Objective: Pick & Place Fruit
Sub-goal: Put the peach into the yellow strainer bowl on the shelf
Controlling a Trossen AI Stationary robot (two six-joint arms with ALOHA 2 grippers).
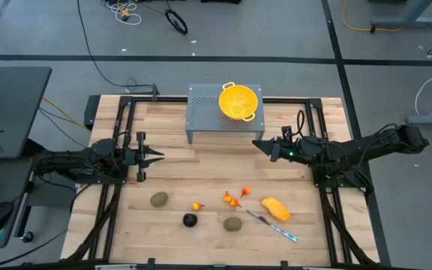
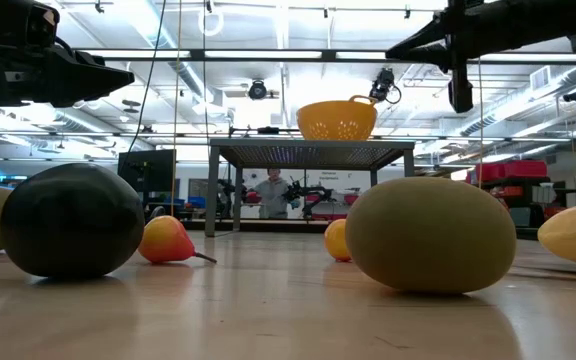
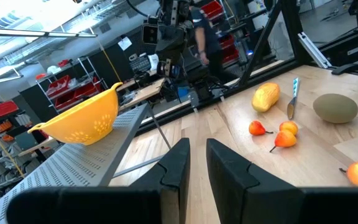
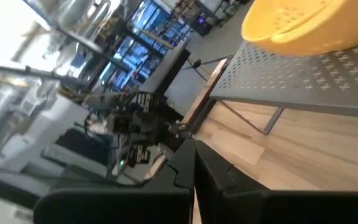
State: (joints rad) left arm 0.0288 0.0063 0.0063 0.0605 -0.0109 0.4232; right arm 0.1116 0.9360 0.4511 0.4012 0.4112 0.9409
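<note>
Well in front of the yellow perforated colander [image 1: 239,101] on its grey metal stand [image 1: 205,112], toy fruits [image 1: 233,223] lie untouched w/ the slim silver-and-blue knife [image 1: 273,226]. Left gripper [image 1: 158,156] slightly apart, right gripper [image 1: 257,143] closed, both empty, beside the stand. Best: open wide, drop straight onto one fruit, avoid knife.

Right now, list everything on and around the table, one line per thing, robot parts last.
Olive-green ovals: two, one at the table's left, one near the front centre.
Dark ball: one, blackish, front, between the two ovals.
Yellow-orange oblong: one, right of the small pieces.
Small orange-red pieces: four, one beside the dark ball, three nearer the centre.
Knife: one, silver with blue, beside the oblong.
Colander: one, yellow, on the stand.
Stand: one, grey perforated metal, back centre.
Person: one, far behind the table.
Left gripper: dark, narrowly open, empty, left side.
Right gripper: dark, shut, empty, right side.
</note>
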